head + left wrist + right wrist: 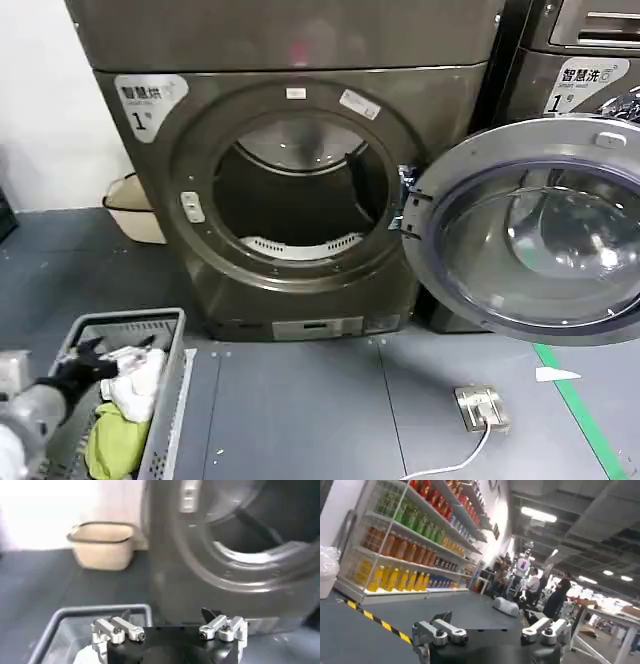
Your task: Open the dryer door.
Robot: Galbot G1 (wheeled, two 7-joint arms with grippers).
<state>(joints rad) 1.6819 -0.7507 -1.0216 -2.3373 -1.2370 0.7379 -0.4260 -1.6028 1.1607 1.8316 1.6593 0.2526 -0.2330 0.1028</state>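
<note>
The dryer door (530, 235) stands swung wide open to the right, its grey inner face and clear bowl turned toward me. The dark drum opening (295, 190) of the grey dryer (300, 40) is exposed. My left gripper (95, 355) hovers low at the left over a laundry basket, far from the door. In the left wrist view the left gripper (167, 616) is open and holds nothing, with the dryer's front (230, 555) ahead. My right gripper (487, 620) is open and empty, pointing away at a room with shelves.
A grey laundry basket (170, 380) at the lower left holds white and yellow-green clothes (120, 440). A beige tub (130, 205) sits left of the dryer. A second grey machine (580, 60) stands behind the open door. A metal plate with a cable (480, 405) and green floor tape (580, 410) lie at right.
</note>
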